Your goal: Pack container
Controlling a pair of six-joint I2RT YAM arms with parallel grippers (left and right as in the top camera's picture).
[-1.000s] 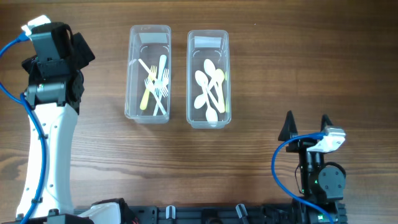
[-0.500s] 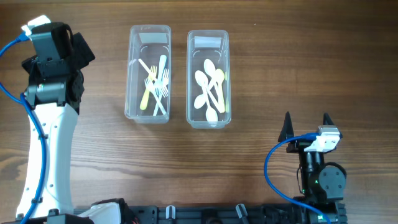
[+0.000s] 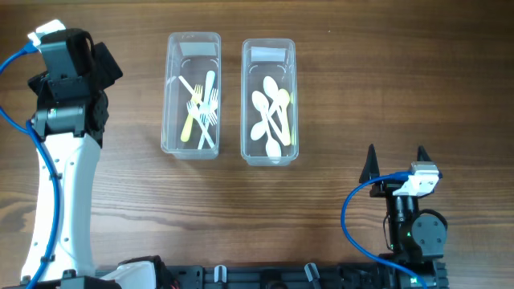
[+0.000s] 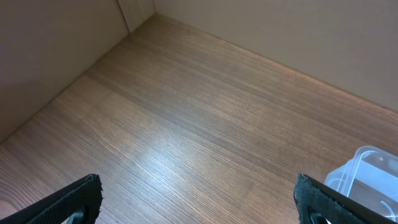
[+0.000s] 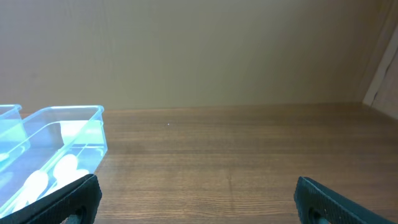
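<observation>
Overhead: fork tub (image 3: 193,48) and spoon tub (image 3: 269,53) side by side on the table (image 3: 401,80); right gripper (image 3: 395,163) spread, empty, well apart from them

Left wrist: left gripper (image 4: 199,202) spread wide, empty

Right wrist: same spread, spoon tub ahead at left

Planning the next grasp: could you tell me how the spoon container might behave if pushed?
Probably light: clear thin plastic container holding only plastic spoons. Likely slides on the smooth table rather than tipping, being long and low.

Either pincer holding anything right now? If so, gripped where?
Nothing held: left pincer and right pincer are both open and empty. The forks and spoons lie apart from both.
</observation>
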